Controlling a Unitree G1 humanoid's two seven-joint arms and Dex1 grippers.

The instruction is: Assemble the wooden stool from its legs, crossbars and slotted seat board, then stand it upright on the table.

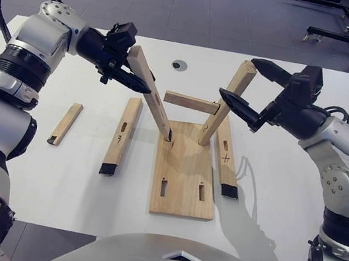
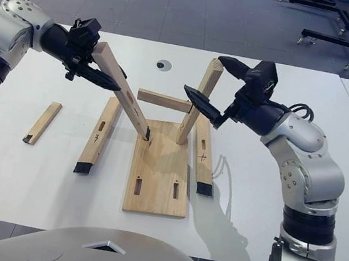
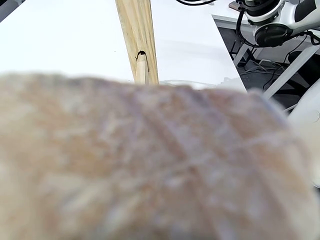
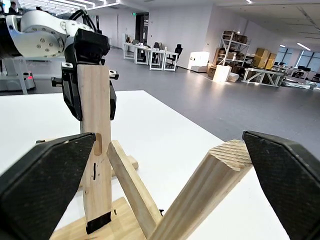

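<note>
Left eye view: left gripper (image 1: 133, 75) clamps left leg (image 1: 158, 109); right gripper (image 1: 239, 78) open astride right leg (image 1: 214, 122). Close it before seating crossbar (image 1: 189, 102).

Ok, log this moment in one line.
left gripper: shut on left leg, foot on seat board | right gripper: open around right leg with crossbar

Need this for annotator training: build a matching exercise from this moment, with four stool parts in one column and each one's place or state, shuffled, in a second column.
Parts:
1. left-hand leg
2. long crossbar
3. short bar
4. seat board

States:
A. flat on the table, slots facing up
B. gripped by the left claw
C. lying loose at the robot's left
D. plugged into the right-hand leg, which the open right claw straddles

Pairs: 1-B, 2-D, 3-C, 4-A
</note>
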